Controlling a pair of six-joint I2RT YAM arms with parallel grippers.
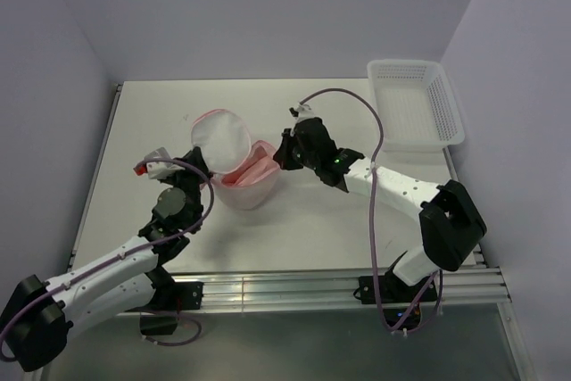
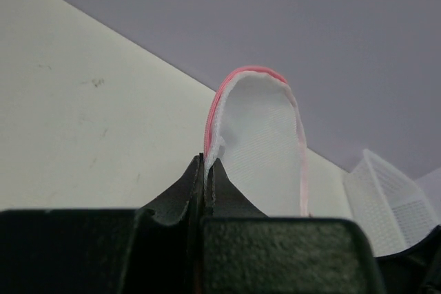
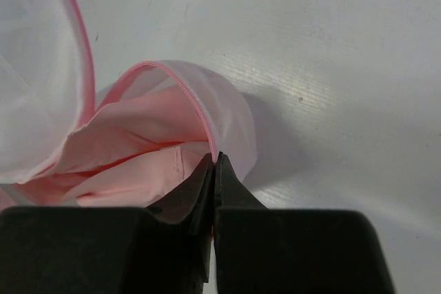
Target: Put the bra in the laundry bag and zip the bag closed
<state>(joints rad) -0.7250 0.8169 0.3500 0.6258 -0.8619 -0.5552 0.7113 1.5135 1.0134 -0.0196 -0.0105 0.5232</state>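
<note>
The laundry bag (image 1: 243, 185), a round translucent mesh pouch with a pink rim, stands open at the table's middle, its round lid (image 1: 220, 139) raised. The light-pink bra (image 1: 254, 169) lies inside the pouch; in the right wrist view the bra (image 3: 131, 163) shows folded under the rim. My left gripper (image 1: 198, 167) is shut on the lid's rim (image 2: 207, 146), holding the lid (image 2: 258, 149) upright. My right gripper (image 1: 284, 156) is shut on the pouch's pink rim (image 3: 207, 129) at its right side.
A white plastic lattice basket (image 1: 415, 103) stands at the table's far right corner; it also shows in the left wrist view (image 2: 386, 201). Purple walls close in the table on three sides.
</note>
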